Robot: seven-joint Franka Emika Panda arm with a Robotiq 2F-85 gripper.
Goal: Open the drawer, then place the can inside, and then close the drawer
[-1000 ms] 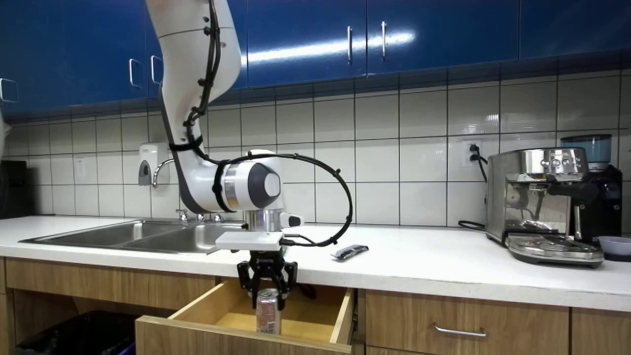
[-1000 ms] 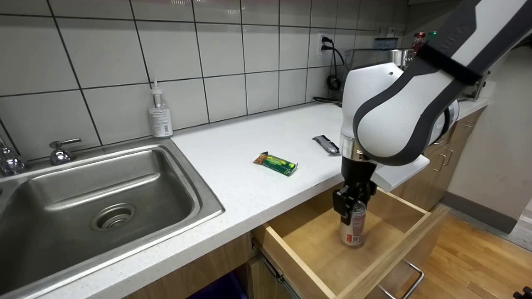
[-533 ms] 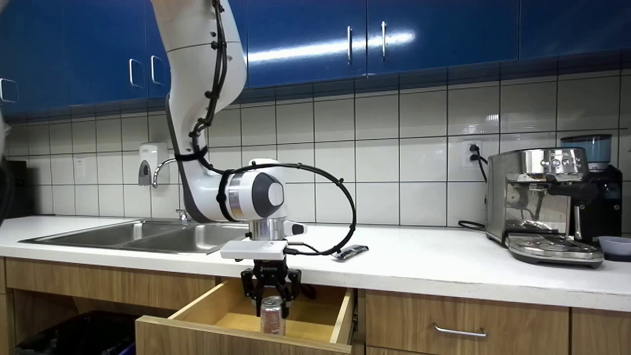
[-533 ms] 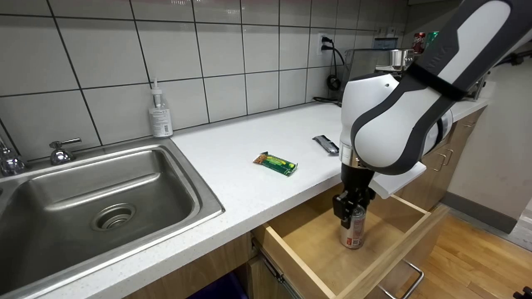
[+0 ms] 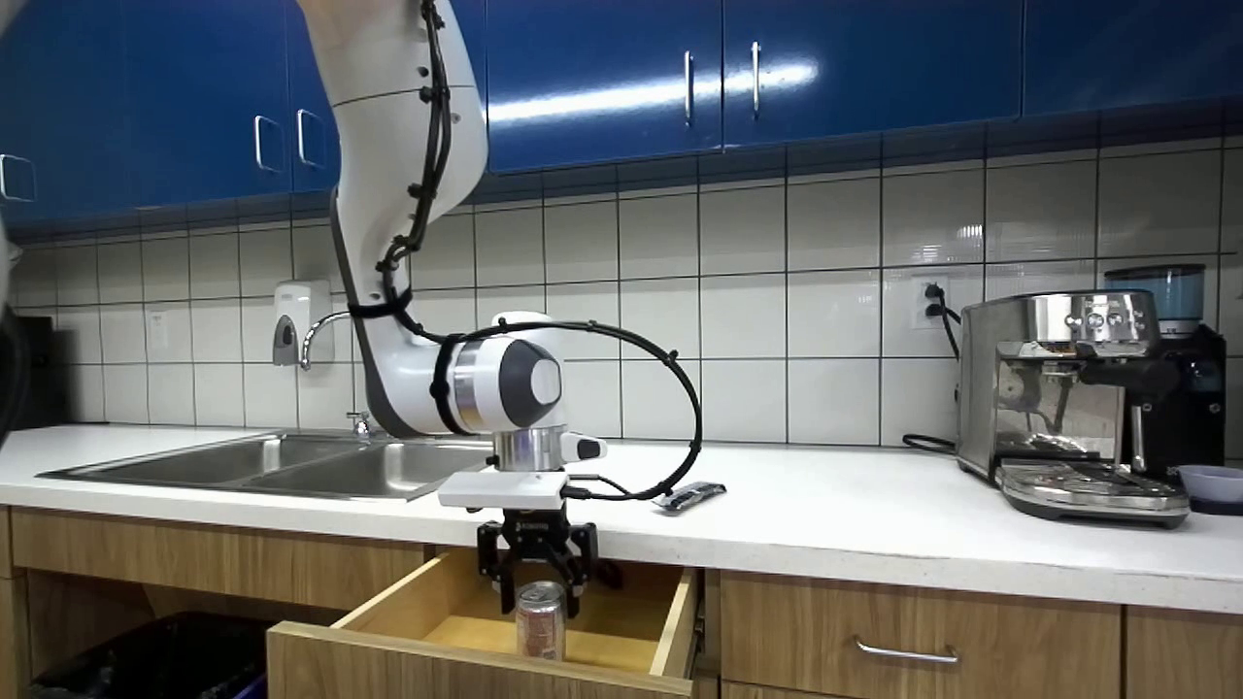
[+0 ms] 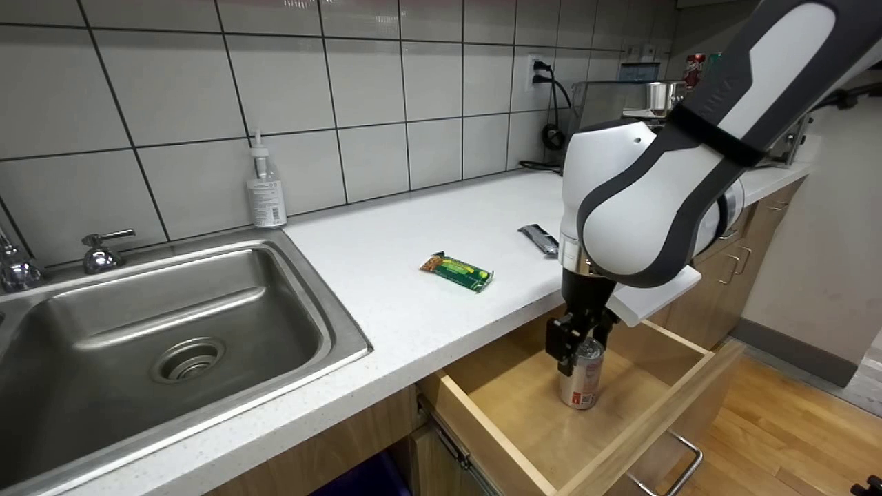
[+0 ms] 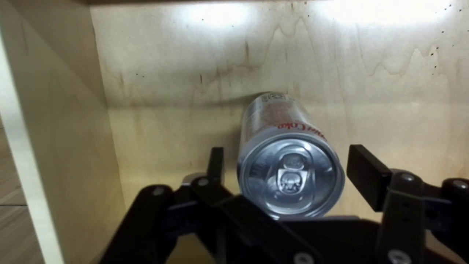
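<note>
Gripper (image 7: 292, 171) released can (image 6: 581, 382) inside drawer (image 5: 408, 670)

The drawer stood pulled out. Inside, the can stood upright, lower than a second earlier; the fingers (image 7: 367, 178) that had clasped it were spread clear on both sides. Beyond, a silver packet (image 5: 704, 494) lay unmoved on the table (image 5: 825, 505).

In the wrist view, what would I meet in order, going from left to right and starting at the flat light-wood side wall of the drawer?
Flat light-wood drawer side wall, first black block-shaped gripper fingertip, cylindrical silver metal can with red lettering, second black gripper fingertip.
</note>
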